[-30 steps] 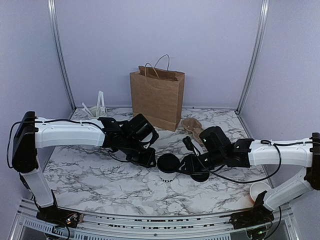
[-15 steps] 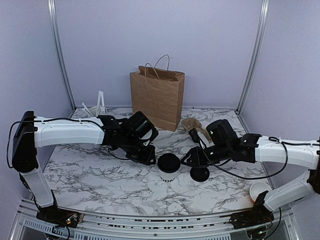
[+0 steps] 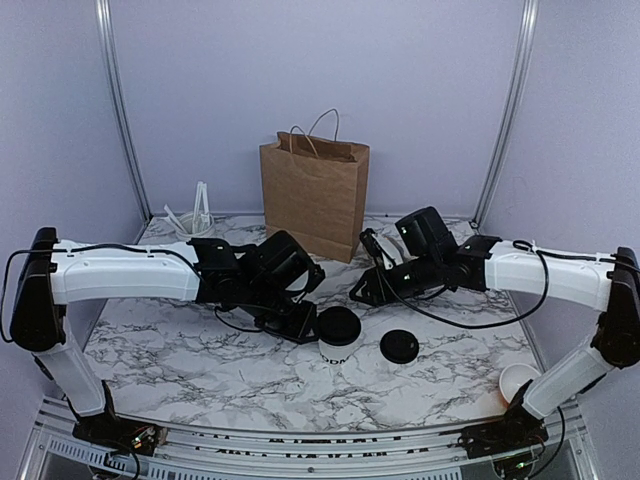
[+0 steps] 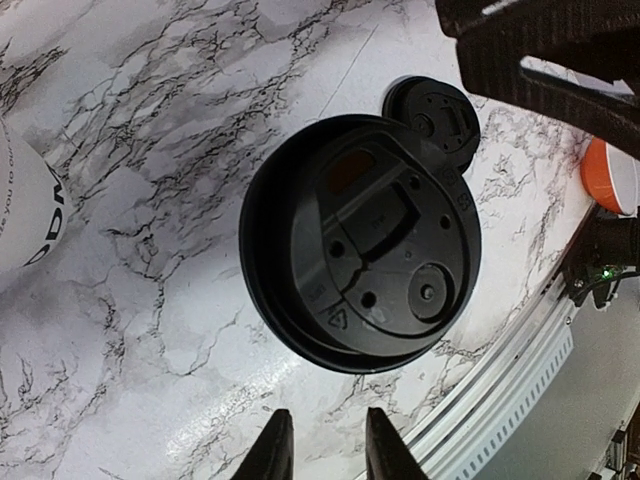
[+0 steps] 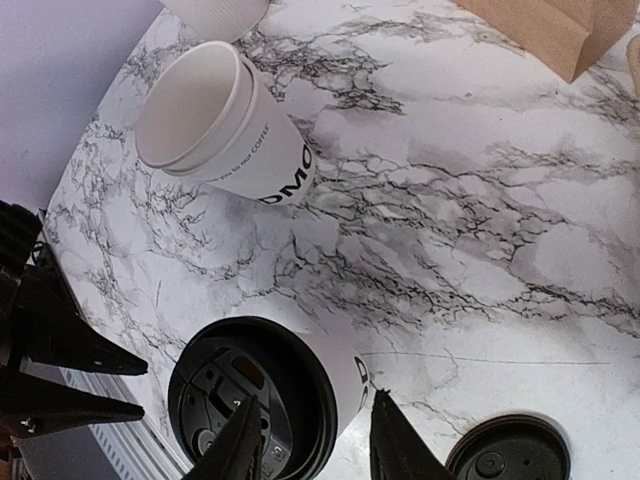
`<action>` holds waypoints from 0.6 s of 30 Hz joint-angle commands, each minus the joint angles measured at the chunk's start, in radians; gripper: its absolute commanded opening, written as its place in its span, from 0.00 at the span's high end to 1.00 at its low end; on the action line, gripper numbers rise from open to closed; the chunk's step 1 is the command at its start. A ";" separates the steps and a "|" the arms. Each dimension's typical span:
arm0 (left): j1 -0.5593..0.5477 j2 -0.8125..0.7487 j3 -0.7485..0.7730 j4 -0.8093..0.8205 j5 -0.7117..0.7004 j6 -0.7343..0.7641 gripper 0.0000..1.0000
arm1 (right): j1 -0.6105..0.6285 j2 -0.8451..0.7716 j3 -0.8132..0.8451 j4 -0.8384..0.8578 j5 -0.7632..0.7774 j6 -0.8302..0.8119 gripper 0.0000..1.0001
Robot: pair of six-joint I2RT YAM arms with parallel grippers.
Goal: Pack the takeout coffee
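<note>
The takeout coffee [image 3: 338,335], a white cup with black lettering and a black lid, stands upright at the table's middle front. It fills the left wrist view [image 4: 360,255], lid up, and shows in the right wrist view [image 5: 265,400]. My left gripper [image 3: 305,327] is open and empty just left of the cup, its fingertips [image 4: 275,455] short of the lid. My right gripper [image 3: 362,290] is open and empty, raised above and behind the cup to its right, and looks down on it [image 5: 315,445]. The brown paper bag [image 3: 315,195] stands open at the back.
A loose black lid [image 3: 399,346] lies right of the cup. A lidless stack of white cups [image 5: 225,125] stands upright under my left arm. An orange cup with white inside [image 3: 518,380] is at the front right. White items [image 3: 192,215] lie at the back left.
My right gripper has lifted off the cup and loose lid and drawn back toward the bag. My left gripper has hardly moved beside the cup. The cup has not moved.
</note>
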 commanded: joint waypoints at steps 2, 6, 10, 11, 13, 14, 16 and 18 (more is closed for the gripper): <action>-0.007 -0.010 -0.014 -0.001 -0.004 -0.018 0.75 | 0.006 0.042 0.056 -0.008 -0.017 -0.059 0.65; -0.007 0.002 -0.010 0.002 -0.003 -0.015 0.74 | 0.027 0.072 0.070 -0.007 -0.012 -0.061 0.65; -0.007 0.015 -0.009 0.005 -0.004 -0.014 0.74 | 0.050 0.079 0.066 -0.002 -0.007 -0.050 0.65; -0.006 0.017 -0.009 0.007 -0.005 -0.012 0.74 | 0.057 0.079 0.065 0.000 -0.004 -0.045 0.65; -0.007 0.019 -0.010 0.008 -0.008 -0.010 0.74 | 0.067 0.079 0.060 -0.001 0.004 -0.037 0.65; -0.007 0.019 -0.009 0.007 -0.008 -0.010 0.74 | 0.071 0.075 0.059 -0.003 0.008 -0.030 0.65; -0.005 0.019 -0.010 0.007 -0.009 -0.010 0.74 | 0.078 0.069 0.047 -0.001 0.009 -0.012 0.65; -0.007 0.020 -0.011 0.009 -0.011 -0.009 0.74 | 0.082 0.061 0.033 0.000 0.011 0.003 0.65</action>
